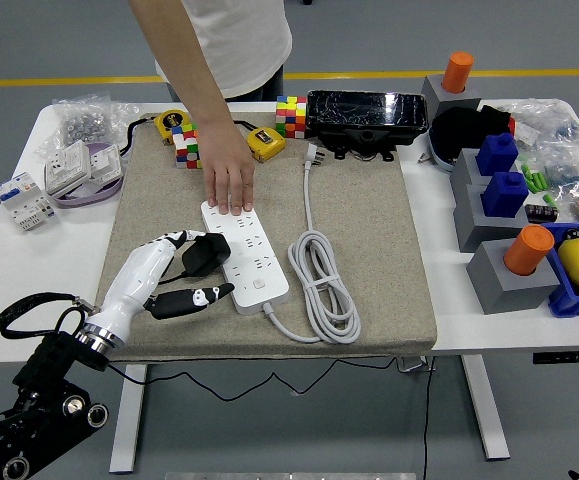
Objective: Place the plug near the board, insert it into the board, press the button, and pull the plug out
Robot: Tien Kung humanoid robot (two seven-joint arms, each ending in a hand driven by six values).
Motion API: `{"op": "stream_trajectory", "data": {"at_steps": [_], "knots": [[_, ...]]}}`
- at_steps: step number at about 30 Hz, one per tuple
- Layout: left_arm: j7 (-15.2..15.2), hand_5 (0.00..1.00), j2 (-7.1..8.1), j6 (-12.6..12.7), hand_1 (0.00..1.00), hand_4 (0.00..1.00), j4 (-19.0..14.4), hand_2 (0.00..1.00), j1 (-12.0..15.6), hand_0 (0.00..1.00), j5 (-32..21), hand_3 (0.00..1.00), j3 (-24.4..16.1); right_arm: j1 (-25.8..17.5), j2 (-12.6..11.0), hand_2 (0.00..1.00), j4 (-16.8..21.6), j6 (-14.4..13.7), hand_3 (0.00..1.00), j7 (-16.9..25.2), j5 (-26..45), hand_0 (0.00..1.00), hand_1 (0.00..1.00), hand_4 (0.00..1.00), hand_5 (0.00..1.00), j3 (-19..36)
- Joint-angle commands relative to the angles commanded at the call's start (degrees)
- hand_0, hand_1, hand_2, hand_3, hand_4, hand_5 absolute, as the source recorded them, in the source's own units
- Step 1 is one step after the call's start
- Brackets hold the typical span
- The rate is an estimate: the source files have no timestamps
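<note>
Head view: the robot's left hand [174,272] is reaching in over the beige mat [369,250], fingers curling around a black plug [205,252] just left of the white power board [245,254]; farther back, a person's hand [229,180] is pressing down the board's far end.

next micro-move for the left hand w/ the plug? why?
Probably bring the black plug right, over the sockets of the white power strip, then line up the prongs. The left robot hand holds the plug at the strip's left edge, not seated. A person's hand steadies the strip's far end, so it should stay put.
</note>
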Motion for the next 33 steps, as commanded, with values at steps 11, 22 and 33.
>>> {"op": "stream_trajectory", "data": {"at_steps": [11,22,33], "knots": [[2.41,0.576,-0.05,-1.25,0.846,0.915,0.06,0.832,-1.24,0.787,0.58,0.783,1.86,-0.05,-0.18,0.684,-0.19,0.10,0.616,-0.07,0.27,0.582,0.670,0.980,0.518,-0.48],[4.20,0.579,-0.79,-2.28,0.842,0.909,0.32,0.815,-4.39,0.787,1.16,0.767,4.09,-0.11,-0.10,0.684,0.06,0.04,0.617,-0.02,0.17,0.581,0.672,0.980,0.519,-0.20],[5.76,0.580,-1.47,-2.91,0.834,0.900,1.10,0.808,-6.98,0.779,1.51,0.763,6.47,-0.20,-0.08,0.684,0.08,0.03,0.616,0.01,0.21,0.582,0.672,0.980,0.519,-0.04]]}}
